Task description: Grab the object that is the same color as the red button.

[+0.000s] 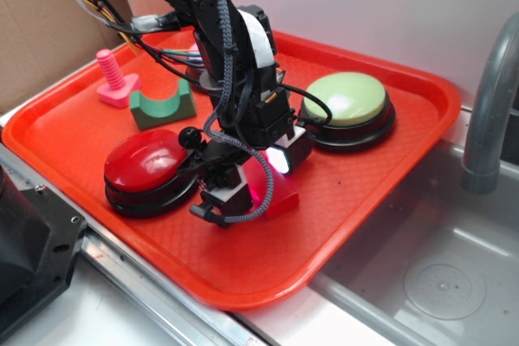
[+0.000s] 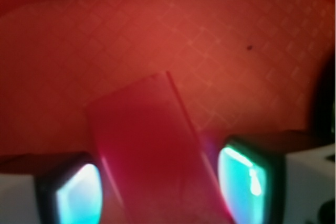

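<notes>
The red block (image 1: 274, 190) lies on the red-orange tray (image 1: 365, 192), just right of the red button (image 1: 146, 160), a glossy dome on a black base. My gripper (image 1: 255, 177) is lowered over the block with one finger on each side. In the wrist view the block (image 2: 152, 145) fills the gap between the two glowing pads (image 2: 79, 195), slightly skewed, and the pads do not yet grip its long sides. The gripper (image 2: 157, 192) is closing on the block. The block is on the tray floor.
A pale green domed button (image 1: 345, 99) stands behind and right of the gripper. A green arch block (image 1: 162, 107) and a pink bolt (image 1: 113, 79) sit at the tray's back left. A metal sink (image 1: 446, 281) and grey faucet (image 1: 486, 103) lie to the right.
</notes>
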